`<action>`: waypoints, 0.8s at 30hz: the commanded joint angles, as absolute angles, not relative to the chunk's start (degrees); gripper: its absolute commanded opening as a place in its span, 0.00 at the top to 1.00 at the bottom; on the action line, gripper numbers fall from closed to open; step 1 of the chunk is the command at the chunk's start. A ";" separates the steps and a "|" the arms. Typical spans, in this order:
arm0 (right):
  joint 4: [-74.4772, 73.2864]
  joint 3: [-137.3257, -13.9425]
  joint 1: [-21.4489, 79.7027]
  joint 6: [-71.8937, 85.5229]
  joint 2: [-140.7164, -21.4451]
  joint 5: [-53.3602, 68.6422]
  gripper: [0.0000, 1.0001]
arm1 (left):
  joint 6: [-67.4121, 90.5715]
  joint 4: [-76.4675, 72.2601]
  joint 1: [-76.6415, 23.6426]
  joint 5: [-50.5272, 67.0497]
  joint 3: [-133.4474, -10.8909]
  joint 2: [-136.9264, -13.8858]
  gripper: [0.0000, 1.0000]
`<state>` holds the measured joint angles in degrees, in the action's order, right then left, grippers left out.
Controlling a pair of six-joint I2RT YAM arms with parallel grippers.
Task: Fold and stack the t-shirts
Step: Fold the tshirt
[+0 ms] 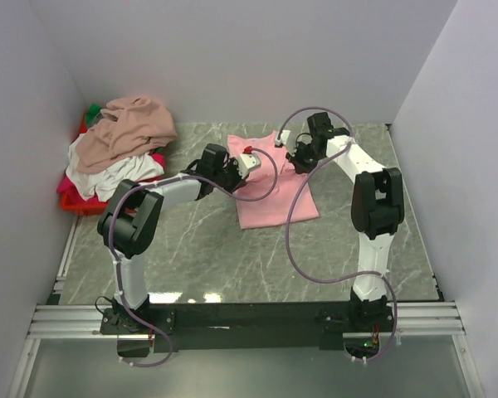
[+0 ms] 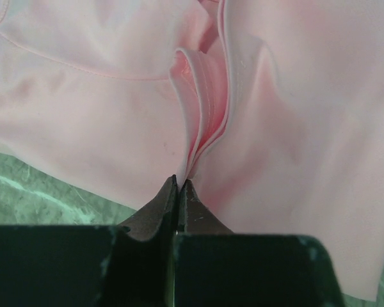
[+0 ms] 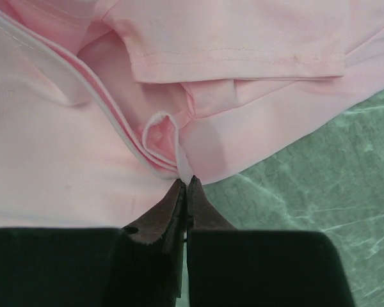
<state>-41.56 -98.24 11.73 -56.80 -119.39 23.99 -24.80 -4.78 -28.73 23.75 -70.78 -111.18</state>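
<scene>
A light pink t-shirt (image 1: pixel 273 186) lies partly folded on the marble table at centre back. My left gripper (image 1: pixel 247 162) is shut on a bunched fold at its left upper edge; the left wrist view shows the cloth (image 2: pixel 115 109) pinched between the closed tips (image 2: pixel 180 181). My right gripper (image 1: pixel 294 155) is shut on the shirt's right upper edge; the right wrist view shows a rolled hem (image 3: pixel 160 137) caught in its closed tips (image 3: pixel 185 180). Tan (image 1: pixel 133 124), white (image 1: pixel 108 170) and magenta shirts are heaped at the far left.
A red plastic basket (image 1: pixel 76 201) holds the heap of shirts against the left wall. Grey walls enclose the table on three sides. Purple cables loop over the pink shirt and the right arm. Bare marble (image 1: pixel 232 265) lies in front of the shirt.
</scene>
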 commanded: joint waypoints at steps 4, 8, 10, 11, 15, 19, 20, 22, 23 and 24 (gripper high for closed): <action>-40.87 -103.18 11.34 -54.58 -121.20 24.17 1.00 | -25.23 -4.57 -28.30 25.41 -72.33 -110.30 0.99; -39.47 -104.76 11.60 -50.90 -122.52 22.24 0.72 | -23.56 -4.30 -28.13 18.66 -73.91 -111.18 0.91; -36.22 -104.16 11.78 -48.27 -122.00 20.40 0.51 | -20.58 -7.36 -28.12 12.43 -73.48 -110.66 0.46; -35.25 -103.63 11.78 -45.82 -121.38 19.09 0.44 | -19.70 -8.95 -28.12 7.26 -72.69 -108.65 0.26; -29.27 -98.45 9.77 -41.40 -115.59 19.22 0.39 | -19.59 -15.02 -28.21 3.16 -66.55 -99.25 0.09; -40.66 -89.78 6.60 -63.07 -107.17 35.21 0.36 | -24.07 -15.05 -28.39 13.85 -56.37 -87.40 0.04; -44.00 -86.95 6.24 -70.24 -105.66 37.16 0.36 | -26.95 -13.46 -29.26 17.37 -55.21 -86.23 0.04; -48.60 -76.36 6.06 -86.65 -100.67 39.29 0.34 | -30.39 -9.43 -32.84 18.11 -52.31 -84.12 0.08; -47.56 -72.64 6.15 -89.18 -98.98 38.77 0.33 | -33.63 -8.88 -34.35 18.11 -51.08 -83.68 0.09; -44.24 -67.29 6.59 -90.77 -96.62 37.63 0.32 | -34.79 -8.88 -35.93 17.32 -48.72 -83.58 0.11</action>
<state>-40.60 -77.08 5.30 -71.33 -102.04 32.71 -26.96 -11.49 -31.03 13.15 -53.71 -83.77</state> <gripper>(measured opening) 0.673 0.913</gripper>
